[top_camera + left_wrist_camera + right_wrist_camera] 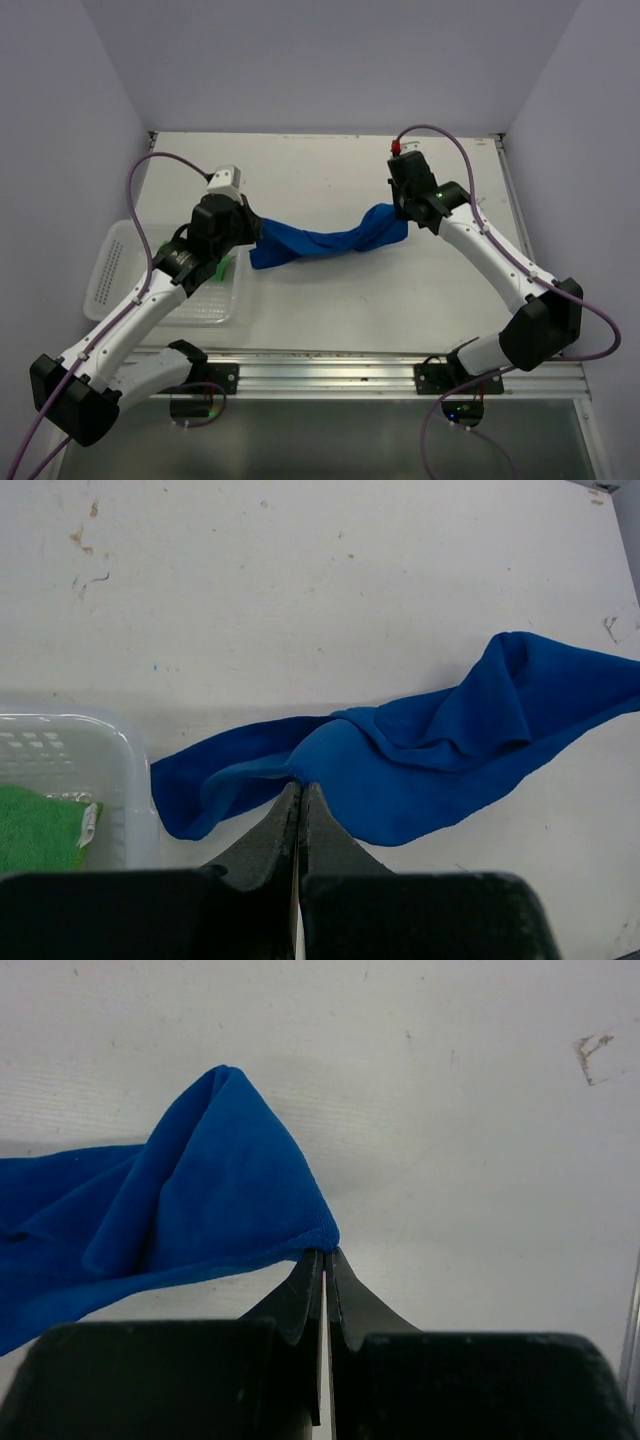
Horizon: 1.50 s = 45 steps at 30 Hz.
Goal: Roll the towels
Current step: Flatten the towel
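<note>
The royal blue towel (325,240) stretches in a twisted band across the middle of the white table, between my two grippers. My left gripper (256,236) is shut on the towel's left part; in the left wrist view its tips (300,786) pinch a fold of the blue towel (430,750). My right gripper (400,216) is shut on the towel's right end; in the right wrist view the tips (326,1252) nip a corner of the blue towel (200,1190). The bright green towel (223,268) lies in the basket, mostly hidden under my left arm, and shows again as the green towel (35,830).
The white perforated basket (110,268) stands at the table's left edge, beside the left gripper, its rim seen as the basket (115,745). A metal rail (330,370) runs along the near edge. Walls close in the table at the back and on both sides.
</note>
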Available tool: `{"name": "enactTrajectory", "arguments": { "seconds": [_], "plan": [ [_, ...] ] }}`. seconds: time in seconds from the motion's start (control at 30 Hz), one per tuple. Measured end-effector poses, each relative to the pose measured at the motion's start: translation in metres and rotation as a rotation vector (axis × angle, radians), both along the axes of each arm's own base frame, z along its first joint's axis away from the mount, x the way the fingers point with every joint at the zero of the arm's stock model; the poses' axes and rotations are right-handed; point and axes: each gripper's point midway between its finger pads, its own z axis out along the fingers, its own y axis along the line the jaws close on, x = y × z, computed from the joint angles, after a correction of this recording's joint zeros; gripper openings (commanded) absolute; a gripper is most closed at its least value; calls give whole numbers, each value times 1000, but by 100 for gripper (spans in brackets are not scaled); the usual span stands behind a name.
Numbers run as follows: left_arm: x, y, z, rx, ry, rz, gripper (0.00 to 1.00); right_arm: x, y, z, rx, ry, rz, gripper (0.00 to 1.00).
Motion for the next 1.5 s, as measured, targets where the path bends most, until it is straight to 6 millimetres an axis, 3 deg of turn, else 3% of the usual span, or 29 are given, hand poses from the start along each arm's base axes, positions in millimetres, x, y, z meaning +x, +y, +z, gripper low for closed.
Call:
{"name": "enactTrajectory", "arguments": {
  "seconds": [0.1, 0.17, 0.4, 0.5, 0.63, 0.93, 1.07, 1.17, 1.27, 1.3, 1.33, 1.43, 1.5],
  "plan": [
    [1, 3, 6, 8, -6, 16, 0, 0, -9, 9, -41, -9, -21, 0],
    [4, 7, 21, 15, -32, 36, 0, 3, -15, 25, -65, -38, -43, 0],
    [15, 29, 105, -13, -199, 160, 0, 12, -43, 83, -111, -158, -135, 0],
    [13, 36, 130, -33, -250, 194, 0, 13, -59, 95, -138, -173, -179, 0],
    [14, 39, 142, -42, -266, 214, 0, 13, -71, 98, -146, -172, -207, 0],
    [20, 28, 121, -32, -218, 181, 0, 11, -66, 94, -118, -146, -175, 0],
    [18, 27, 95, -12, -177, 167, 0, 9, -53, 88, -54, -142, -114, 0],
    [13, 29, 62, 11, -123, 169, 0, -6, -42, 66, 0, -99, -47, 0],
    [7, 31, 26, 40, -59, 165, 0, -23, -30, 30, 47, -24, 23, 0],
    [5, 31, 14, 51, -35, 161, 0, -30, -25, 13, 61, 20, 49, 2],
    [3, 31, 3, 60, -14, 156, 0, -37, -20, -5, 73, 65, 76, 18],
    [-3, 33, -19, 78, 33, 154, 0, -64, -3, -50, 130, 203, 154, 45],
    [-5, 34, -24, 81, 43, 155, 0, -78, 5, -64, 173, 256, 180, 50]
  ]
}}
